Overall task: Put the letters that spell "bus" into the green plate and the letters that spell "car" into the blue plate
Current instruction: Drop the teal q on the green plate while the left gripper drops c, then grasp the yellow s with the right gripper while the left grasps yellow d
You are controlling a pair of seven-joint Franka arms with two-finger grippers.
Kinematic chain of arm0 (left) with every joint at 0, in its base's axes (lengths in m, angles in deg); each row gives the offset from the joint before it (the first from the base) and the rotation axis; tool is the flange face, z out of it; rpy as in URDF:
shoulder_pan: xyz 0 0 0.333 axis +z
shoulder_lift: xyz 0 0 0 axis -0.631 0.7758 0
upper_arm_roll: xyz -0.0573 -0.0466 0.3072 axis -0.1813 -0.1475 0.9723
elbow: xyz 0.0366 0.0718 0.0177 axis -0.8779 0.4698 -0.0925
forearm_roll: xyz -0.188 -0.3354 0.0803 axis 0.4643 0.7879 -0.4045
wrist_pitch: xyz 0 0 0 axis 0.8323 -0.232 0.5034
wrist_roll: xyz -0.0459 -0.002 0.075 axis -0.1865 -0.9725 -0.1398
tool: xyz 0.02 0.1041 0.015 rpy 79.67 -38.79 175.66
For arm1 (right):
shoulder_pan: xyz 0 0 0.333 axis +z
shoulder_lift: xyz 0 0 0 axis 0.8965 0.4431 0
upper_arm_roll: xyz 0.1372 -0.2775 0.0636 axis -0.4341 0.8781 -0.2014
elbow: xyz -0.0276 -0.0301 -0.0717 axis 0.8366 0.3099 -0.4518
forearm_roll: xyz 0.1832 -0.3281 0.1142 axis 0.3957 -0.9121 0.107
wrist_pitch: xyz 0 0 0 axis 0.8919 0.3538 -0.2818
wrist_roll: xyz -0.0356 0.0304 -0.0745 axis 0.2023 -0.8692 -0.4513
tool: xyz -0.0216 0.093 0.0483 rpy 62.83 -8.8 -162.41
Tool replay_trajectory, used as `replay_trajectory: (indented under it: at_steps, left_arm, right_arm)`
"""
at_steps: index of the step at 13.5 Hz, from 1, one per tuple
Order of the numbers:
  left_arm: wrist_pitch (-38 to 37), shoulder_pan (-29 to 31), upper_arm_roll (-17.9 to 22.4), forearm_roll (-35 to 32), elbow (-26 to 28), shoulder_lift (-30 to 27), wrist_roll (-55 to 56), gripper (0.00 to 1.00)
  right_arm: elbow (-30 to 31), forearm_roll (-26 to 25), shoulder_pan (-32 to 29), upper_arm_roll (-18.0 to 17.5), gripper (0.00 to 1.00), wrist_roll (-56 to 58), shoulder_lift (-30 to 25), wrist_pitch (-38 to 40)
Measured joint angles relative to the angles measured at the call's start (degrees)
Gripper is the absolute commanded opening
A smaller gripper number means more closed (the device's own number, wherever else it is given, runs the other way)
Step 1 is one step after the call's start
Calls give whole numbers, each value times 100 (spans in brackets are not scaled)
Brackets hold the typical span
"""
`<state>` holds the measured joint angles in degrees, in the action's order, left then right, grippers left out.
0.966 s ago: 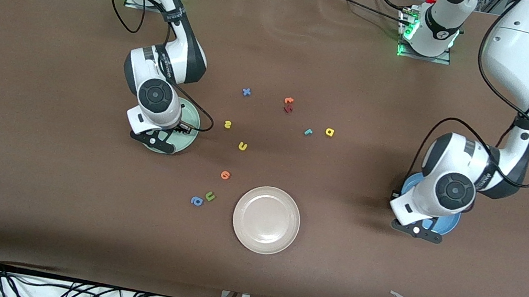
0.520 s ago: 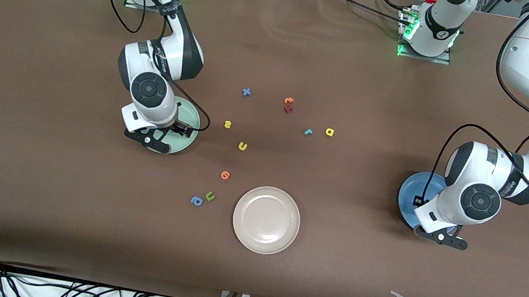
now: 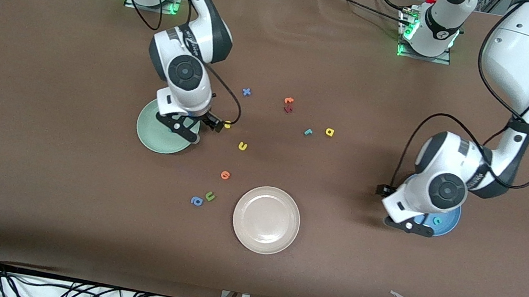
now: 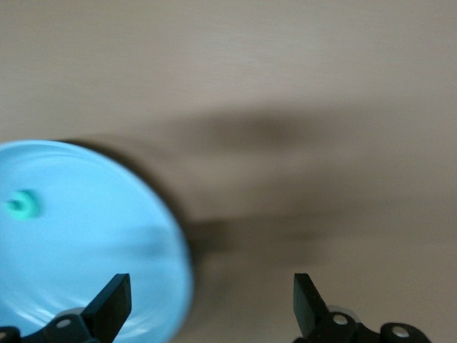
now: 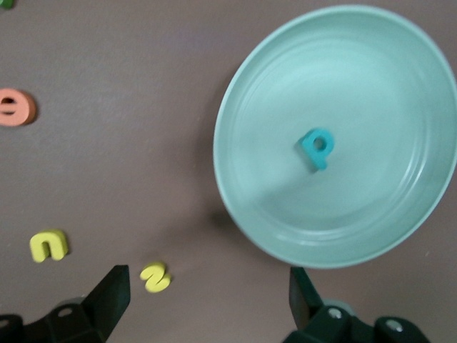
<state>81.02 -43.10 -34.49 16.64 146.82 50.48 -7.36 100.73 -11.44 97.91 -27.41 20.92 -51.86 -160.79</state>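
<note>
1. Now the right gripper (image 5: pixel 207 286), fingers released, hangs over the green plate (image 3: pixel 150 133); teal "b" (image 5: pixel 315 148) lies inside.
2. Left gripper (image 4: pixel 211 293), fingers spread, is over the blue plate (image 3: pixel 449 223) holding teal "c" (image 3: pixel 437 220).
3. Mid-frame, yellow "s" (image 3: pixel 227 124) lies loose.

Right gripper (image 3: pixel 196 129), formerly over the pale mint-green plate (image 3: pixel 155 136), has shifted toward the table's middle with jaws apart. Left gripper (image 3: pixel 400 212) has uncovered a teal foam "c" (image 3: pixel 437 220) in the blue plate (image 3: pixel 449 220).

The brown counter (image 3: pixel 41 81) is set with three plates: green plate (image 3: pixel 152 137), blue plate (image 3: pixel 449 223), cream-white plate (image 3: pixel 266 220). Small foam letters (image 3: pixel 242 146) are scattered between them.
</note>
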Motion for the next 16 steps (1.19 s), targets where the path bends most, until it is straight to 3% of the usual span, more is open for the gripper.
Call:
replay_trajectory:
  at_steps: [2,3,7,10,16]
  left_arm:
    - [22,-13,-336,0,192,-142,215,100]
    - [127,-14,-460,0,390,-296,253,100]
    - [1234,-13,-816,0,1683,-1030,575,100]
    - [2196,-31,-1092,0,2517,-1227,974,100]
    - [2705,-410,-1163,0,3050,-1250,1496,100]
  right_arm:
    - [5,0,113,-25,52,-238,28,-92]
    - [9,0,175,-28,46,-265,76,-181]
    - [23,0,379,-33,47,-320,398,-597]
    - [31,0,500,-35,49,-320,637,-1052]
    - [53,-11,591,-35,48,-304,805,-1172]
